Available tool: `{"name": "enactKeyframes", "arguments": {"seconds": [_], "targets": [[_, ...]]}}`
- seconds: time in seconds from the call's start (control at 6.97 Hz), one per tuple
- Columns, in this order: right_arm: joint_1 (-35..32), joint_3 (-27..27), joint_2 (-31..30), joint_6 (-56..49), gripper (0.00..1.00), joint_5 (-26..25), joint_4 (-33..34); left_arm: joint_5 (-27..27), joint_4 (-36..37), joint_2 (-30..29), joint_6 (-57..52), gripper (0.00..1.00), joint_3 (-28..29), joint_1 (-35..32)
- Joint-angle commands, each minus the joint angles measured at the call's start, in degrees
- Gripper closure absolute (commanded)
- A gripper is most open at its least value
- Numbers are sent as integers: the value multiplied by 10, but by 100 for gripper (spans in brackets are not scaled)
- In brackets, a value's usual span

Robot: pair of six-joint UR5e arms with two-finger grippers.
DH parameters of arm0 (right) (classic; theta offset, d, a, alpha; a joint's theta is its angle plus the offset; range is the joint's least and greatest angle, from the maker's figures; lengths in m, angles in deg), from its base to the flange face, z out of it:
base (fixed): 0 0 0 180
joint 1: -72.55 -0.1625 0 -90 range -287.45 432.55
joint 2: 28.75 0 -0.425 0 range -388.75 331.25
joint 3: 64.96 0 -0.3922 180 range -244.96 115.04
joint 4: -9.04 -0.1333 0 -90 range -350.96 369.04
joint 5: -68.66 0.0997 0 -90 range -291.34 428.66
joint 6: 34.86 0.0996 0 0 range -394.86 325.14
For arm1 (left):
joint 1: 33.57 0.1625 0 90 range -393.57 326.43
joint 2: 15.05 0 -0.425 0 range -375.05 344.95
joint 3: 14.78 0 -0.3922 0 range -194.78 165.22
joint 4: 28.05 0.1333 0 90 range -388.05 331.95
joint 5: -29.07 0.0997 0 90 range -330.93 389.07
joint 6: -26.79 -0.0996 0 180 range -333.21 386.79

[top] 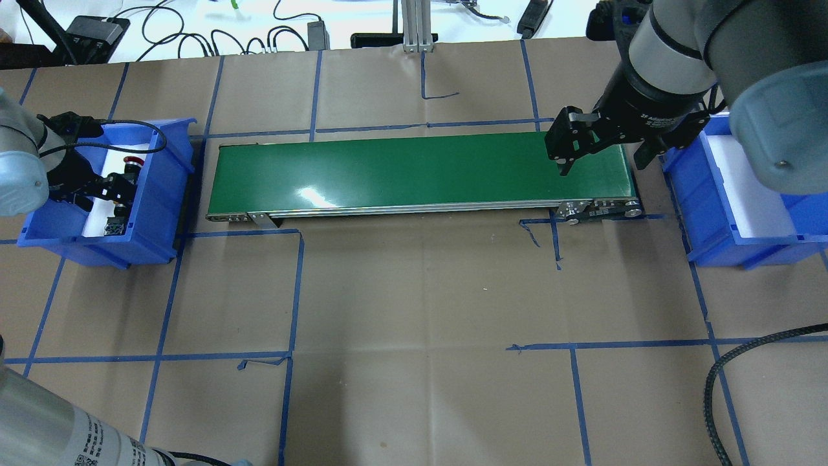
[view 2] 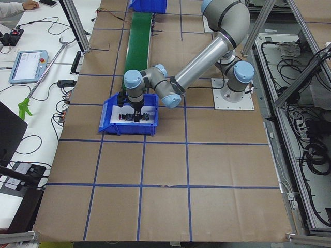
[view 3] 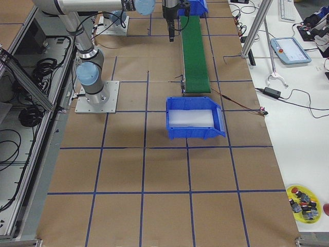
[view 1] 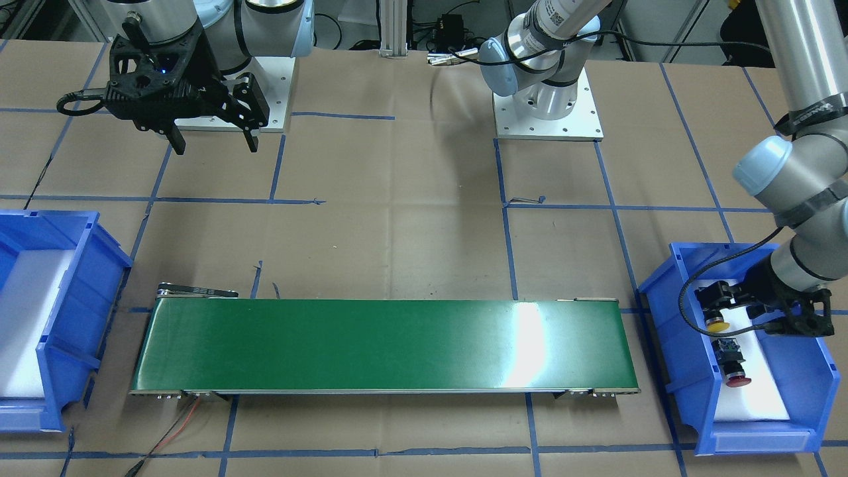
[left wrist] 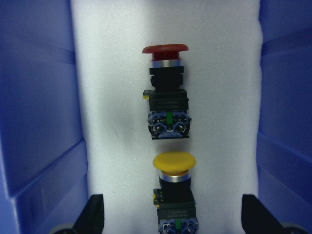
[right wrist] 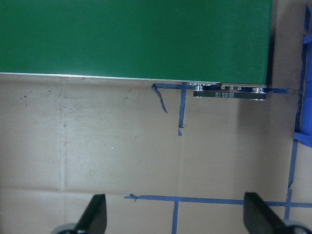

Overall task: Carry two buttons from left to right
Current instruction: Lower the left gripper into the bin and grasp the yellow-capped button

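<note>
Hovering spread-fingered over the yellow mushroom-capped push-button, the left gripper holds nothing, so that button and the red-capped push-button lie untransported in the left blue plastic bin; the right gripper hangs spread, empty.

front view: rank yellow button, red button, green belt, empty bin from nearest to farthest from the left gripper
1. Yellow button, directly below the left gripper.
2. Red button, just beside it.
3. Green belt, mid-table.
4. Empty bin, far end on the robot's right.
</note>
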Motion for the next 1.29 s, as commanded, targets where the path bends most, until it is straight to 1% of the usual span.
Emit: {"name": "enactKeyframes", "arguments": {"seconds": [0.0, 0.14, 0.29, 0.43, 0.86, 1.0, 1.15], "targets": [[-1, 0, 0, 0, 0, 0, 0, 2, 12, -2, 0, 0, -21, 18], [0, 0, 0, 0, 0, 0, 0, 1, 15, 0, 1, 0, -33, 19], [0, 0, 0, 0, 0, 0, 0, 0, 16, 3, 4, 1, -33, 17], [0, 0, 0, 1, 0, 0, 0, -1, 16, 0, 5, 14, -23, 15], [0, 0, 0, 1, 0, 0, 0, -7, 16, 5, 12, 76, -22, 11], [0, 0, 0, 1, 0, 0, 0, -33, 16, 8, 15, 89, -17, 11], [0, 0, 0, 1, 0, 0, 0, -44, 13, 12, 16, 97, -5, 11]]}}
